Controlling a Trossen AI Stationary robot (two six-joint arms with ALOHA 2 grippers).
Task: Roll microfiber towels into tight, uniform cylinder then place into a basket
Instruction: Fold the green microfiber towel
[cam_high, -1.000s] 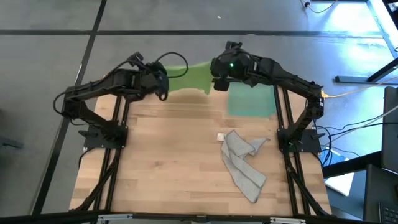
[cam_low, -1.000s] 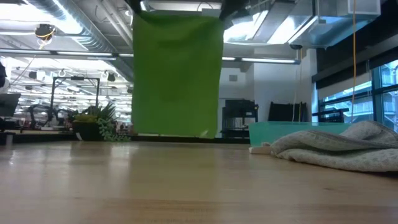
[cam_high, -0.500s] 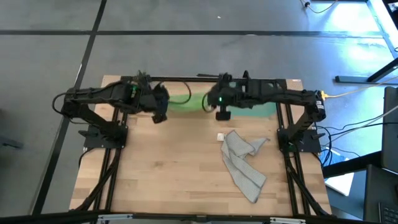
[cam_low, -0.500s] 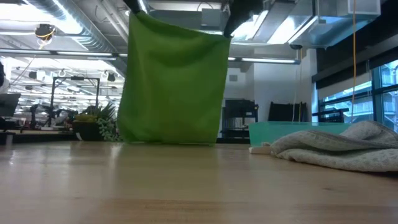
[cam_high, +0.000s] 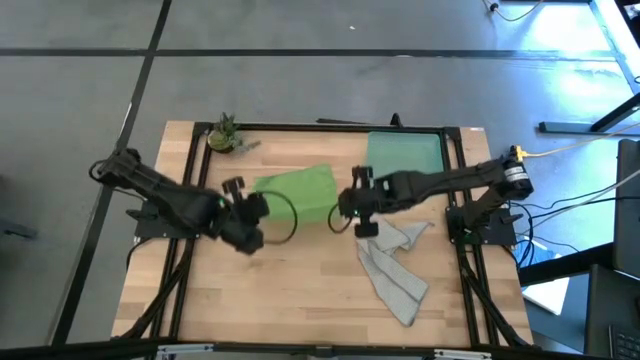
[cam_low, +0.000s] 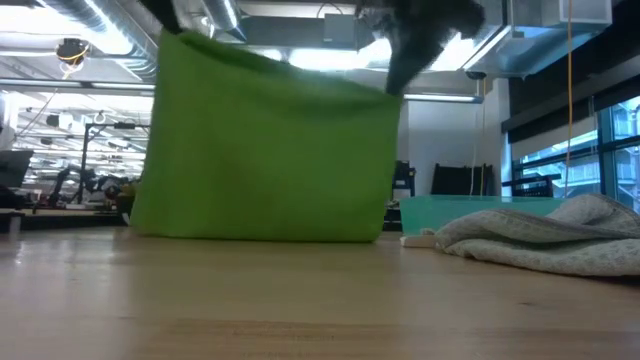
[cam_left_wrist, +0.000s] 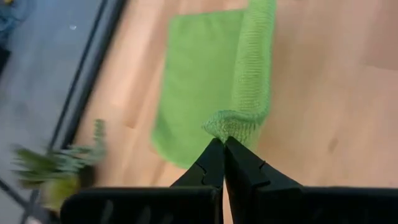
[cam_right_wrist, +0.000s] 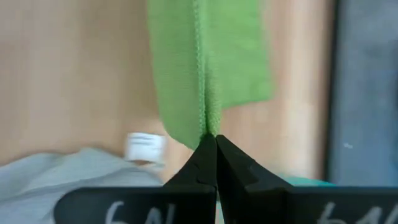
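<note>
The bright lime-green microfiber towel (cam_high: 297, 192) hangs stretched between the two hands, its lower part draped on the wooden counter (cam_high: 300, 290). The left hand (cam_left_wrist: 222, 144) and right hand (cam_right_wrist: 209, 140) each pinch a top corner shut, so the held edge runs left-right, ready for laying flat.

Wooden table (cam_high: 270, 290): plant (cam_high: 222, 134) upper left, teal basket (cam_high: 404, 154) upper right, grey towel (cam_high: 393, 262) right of centre, green towel (cam_high: 296, 190) partly resting mid-table.

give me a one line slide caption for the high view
Both grippers, left and right, hold the lime green towel by its corners above the table, grey towel and basket nearby.
</note>
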